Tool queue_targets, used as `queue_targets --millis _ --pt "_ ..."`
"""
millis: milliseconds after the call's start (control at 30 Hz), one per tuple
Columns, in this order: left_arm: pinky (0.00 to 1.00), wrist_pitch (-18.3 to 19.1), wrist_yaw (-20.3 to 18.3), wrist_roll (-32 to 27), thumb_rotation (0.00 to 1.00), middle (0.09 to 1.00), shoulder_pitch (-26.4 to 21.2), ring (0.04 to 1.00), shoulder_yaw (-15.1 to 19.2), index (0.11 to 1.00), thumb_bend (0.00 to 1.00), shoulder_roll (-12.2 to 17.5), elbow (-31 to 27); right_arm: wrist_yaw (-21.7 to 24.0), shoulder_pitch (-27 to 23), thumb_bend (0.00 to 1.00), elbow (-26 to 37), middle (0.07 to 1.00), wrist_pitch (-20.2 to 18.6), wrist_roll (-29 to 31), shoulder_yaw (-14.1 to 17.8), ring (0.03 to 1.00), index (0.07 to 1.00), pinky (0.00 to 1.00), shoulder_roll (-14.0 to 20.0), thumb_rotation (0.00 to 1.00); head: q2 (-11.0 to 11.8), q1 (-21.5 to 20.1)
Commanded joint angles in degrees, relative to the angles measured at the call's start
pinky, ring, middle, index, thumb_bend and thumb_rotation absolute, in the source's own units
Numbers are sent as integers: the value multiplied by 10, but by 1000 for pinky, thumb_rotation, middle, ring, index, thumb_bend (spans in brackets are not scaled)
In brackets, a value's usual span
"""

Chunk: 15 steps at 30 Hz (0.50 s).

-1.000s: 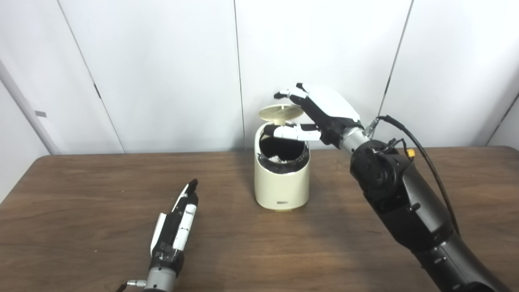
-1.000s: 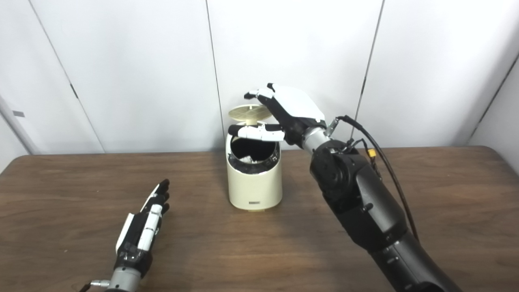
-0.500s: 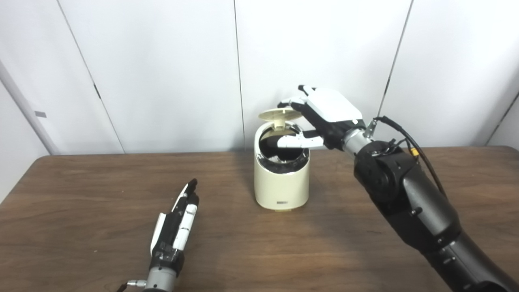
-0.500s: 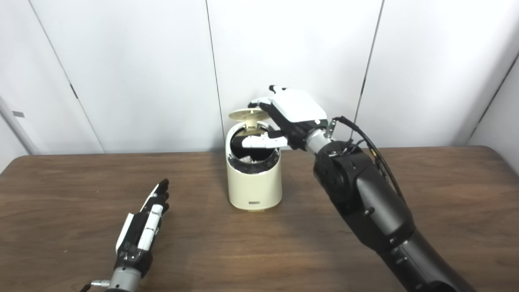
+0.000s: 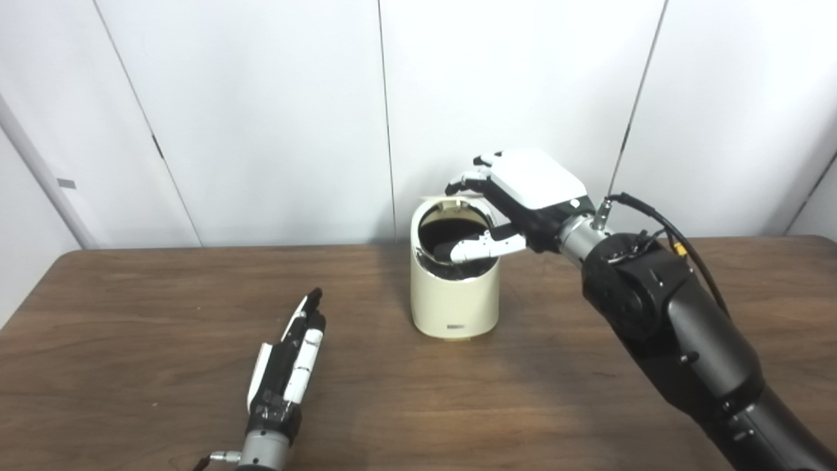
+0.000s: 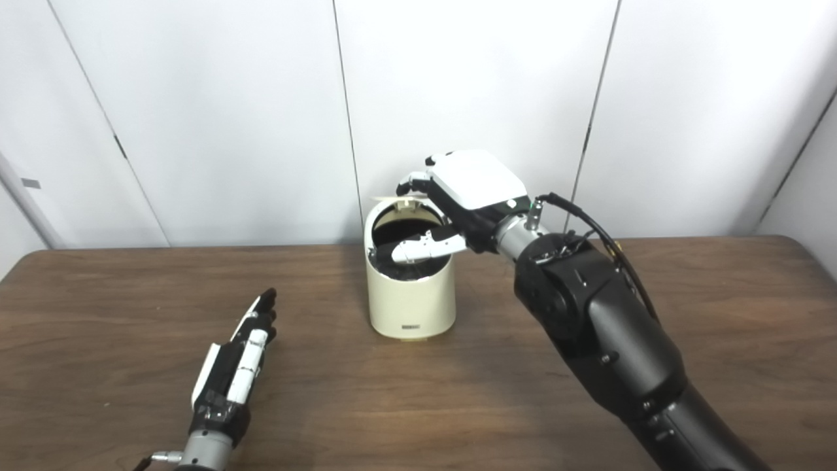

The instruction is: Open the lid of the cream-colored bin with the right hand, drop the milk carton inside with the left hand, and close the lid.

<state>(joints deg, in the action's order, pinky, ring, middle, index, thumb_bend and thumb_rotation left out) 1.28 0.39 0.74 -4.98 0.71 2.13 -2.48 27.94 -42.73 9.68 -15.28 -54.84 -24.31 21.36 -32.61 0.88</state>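
I can't read any text from here. The cream-colored bin (image 5: 454, 297) carries a small dark label low on its front, just above the base, but it is too small and blurred to make out.

One bin (image 5: 454, 288), two hands, perhaps nothing else.

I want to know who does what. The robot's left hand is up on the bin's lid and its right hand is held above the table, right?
Not quite, the hands are swapped. In the left eye view, the right hand is up at the lid of the cream-colored bin, and the left hand is held above the table.
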Motion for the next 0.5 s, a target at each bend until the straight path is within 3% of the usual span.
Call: queue_targets --millis 0,333,467 --pt "1000 -7 6 12 883 1000 -17 1000 -2 1000 612 -1 -17 -3 -16 702 13 866 12 -12 7 959 755 950 1 992 -1 0" --pt "1000 -2 4 14 883 1000 -16 1000 -1 1000 624 -3 -24 -2 -5 667 22 951 35 -29 10 1000 704 999 -11 968 -10 8" --pt "1000 3 -1 10 876 1000 -14 1000 0 1000 641 -2 -31 -29 7 632 22 960 54 -19 19 1000 685 1000 -18 923 -12 7"
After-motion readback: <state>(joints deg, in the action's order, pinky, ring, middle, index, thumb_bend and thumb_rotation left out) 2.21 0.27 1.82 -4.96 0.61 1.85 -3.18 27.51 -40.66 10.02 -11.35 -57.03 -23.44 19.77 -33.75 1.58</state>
